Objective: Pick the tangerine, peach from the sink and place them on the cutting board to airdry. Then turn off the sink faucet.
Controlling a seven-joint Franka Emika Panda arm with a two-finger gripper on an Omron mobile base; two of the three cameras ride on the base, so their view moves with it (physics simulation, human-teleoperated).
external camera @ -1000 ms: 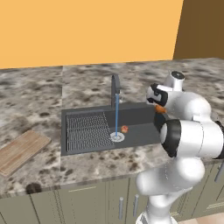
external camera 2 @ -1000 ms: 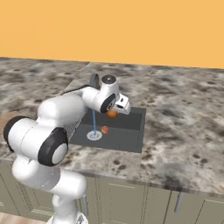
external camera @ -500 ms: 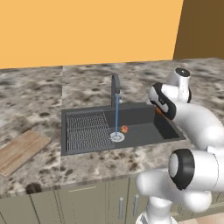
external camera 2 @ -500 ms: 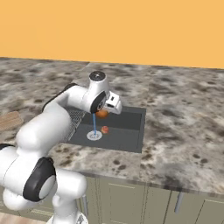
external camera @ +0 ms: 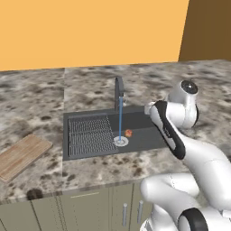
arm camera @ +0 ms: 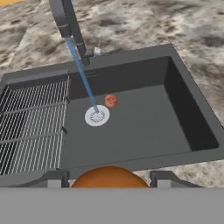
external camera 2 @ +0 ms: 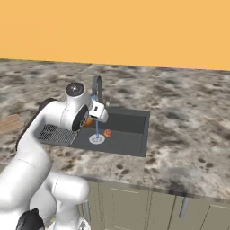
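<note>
hand view inspection, counted items: one tangerine [arm camera: 109, 176], one peach [arm camera: 111, 101], one sink [arm camera: 183, 109], one sink faucet [arm camera: 66, 22], one drain ring [arm camera: 97, 116], one stream of water [arm camera: 83, 74].

tangerine: round, plain orange, smooth. it sits between the two dark finger tips [arm camera: 162, 178] at the bottom of the hand view, one tip at each side of it, so the gripper [arm camera: 109, 179] is pinching the fruit, raised above the near rim of the sink. in the right base view a patch of orange [external camera 2: 89, 121] shows under the hand, above the basin.

sink: dark grey, rectangular, recessed in a mottled grey-brown stone counter [external camera: 36, 97]. one half carries a ribbed wire draining grid [arm camera: 30, 127]; the other half is a smooth, deeper basin. contents of the basin: the peach, small, round, reddish with a pale patch, resting on the floor just beside the round silver drain ring; the two look apart, though closely set.

faucet: slim, dark, curved at the top, standing at the far rim. one thin blue stream falls from it onto the drain ring.

left base view: one cutting board [external camera: 20, 155], flat, light brown, lengthwise grain, lying on the counter well to the left of the sink, bare on top. one small dark object [external camera: 32, 194] sits at the counter's front edge; its identity cannot be told.
</note>
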